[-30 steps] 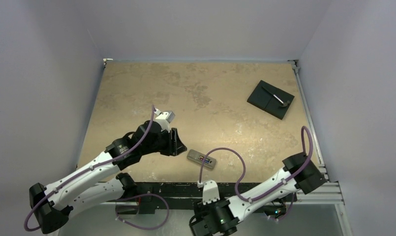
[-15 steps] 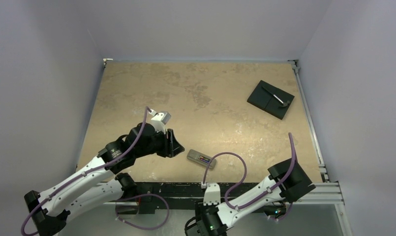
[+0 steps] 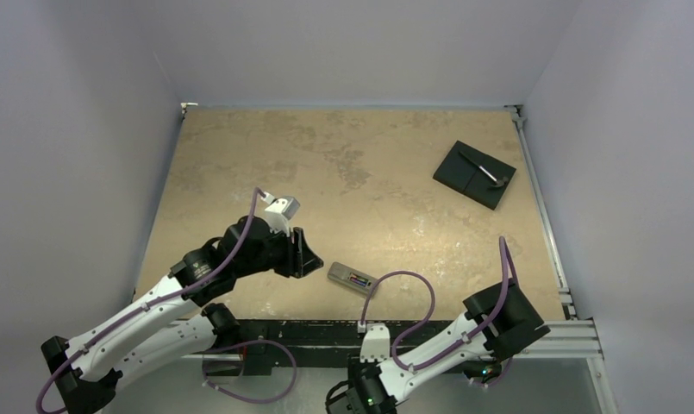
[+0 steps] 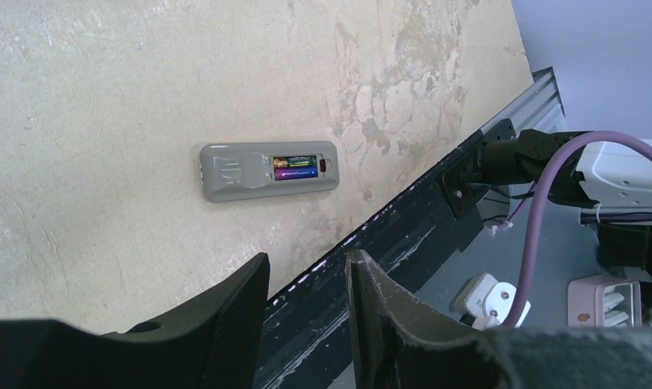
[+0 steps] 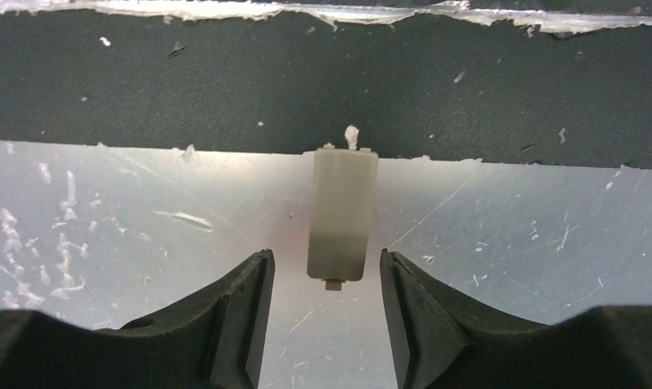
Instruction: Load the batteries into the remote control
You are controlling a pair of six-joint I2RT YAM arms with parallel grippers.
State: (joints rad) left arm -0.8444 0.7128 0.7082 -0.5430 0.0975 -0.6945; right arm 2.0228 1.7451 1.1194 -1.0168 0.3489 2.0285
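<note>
Remote (image 4: 268, 170): carrying batteries (image 4: 296, 168).
Left pincer (image 4: 306, 267): hovering half-open, empty.
Right pincer (image 5: 326, 259): I'm seeing it open astride grey piece (image 5: 341, 203) (not touching).

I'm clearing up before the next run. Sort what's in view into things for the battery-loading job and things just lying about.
Job:
remote control, lying back up
batteries, both seated in its open compartment
small grey piece inside the open right gripper, possibly the cover

Lying about:
black plate at the far right
thin grey strip on it
</note>
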